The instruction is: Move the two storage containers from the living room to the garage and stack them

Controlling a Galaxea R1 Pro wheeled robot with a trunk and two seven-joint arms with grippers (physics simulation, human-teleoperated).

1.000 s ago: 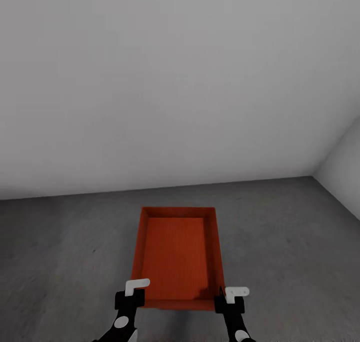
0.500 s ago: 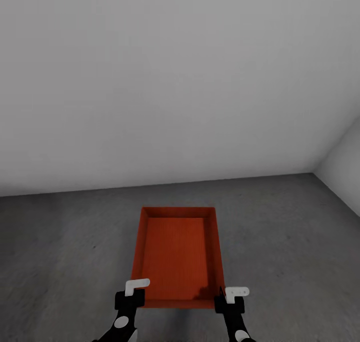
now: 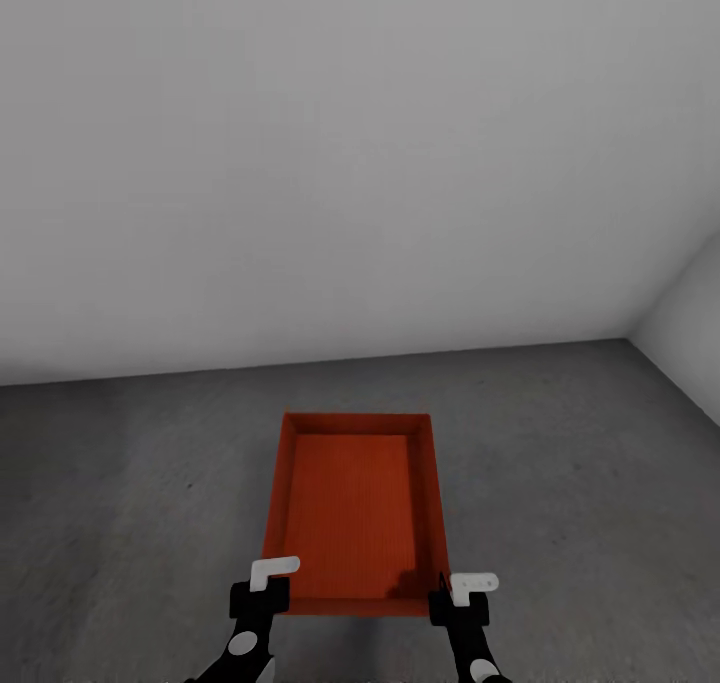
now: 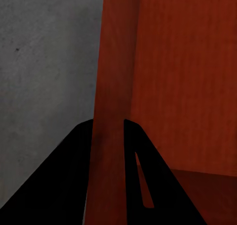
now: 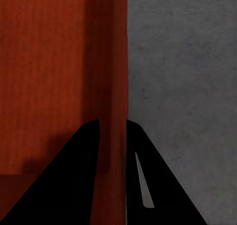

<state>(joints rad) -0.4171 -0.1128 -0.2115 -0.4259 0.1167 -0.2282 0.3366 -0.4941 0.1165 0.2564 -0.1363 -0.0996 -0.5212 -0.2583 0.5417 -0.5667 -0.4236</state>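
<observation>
Setting: a bare garage-type room. The floor (image 3: 560, 483) is dark grey, matte, speckled concrete, extending ahead of and to both sides of the jaws. A plain white wall (image 3: 350, 163) stands beyond them, meeting a second white wall (image 3: 690, 333) at a corner to their right

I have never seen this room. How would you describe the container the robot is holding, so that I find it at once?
Start at the plain white wall and look down to the dark grey concrete floor in front of it. There an open-topped red-orange storage container is gripped at its near corners by the left pincer and right pincer, each clamping one side wall. It is the only coloured thing there.
</observation>
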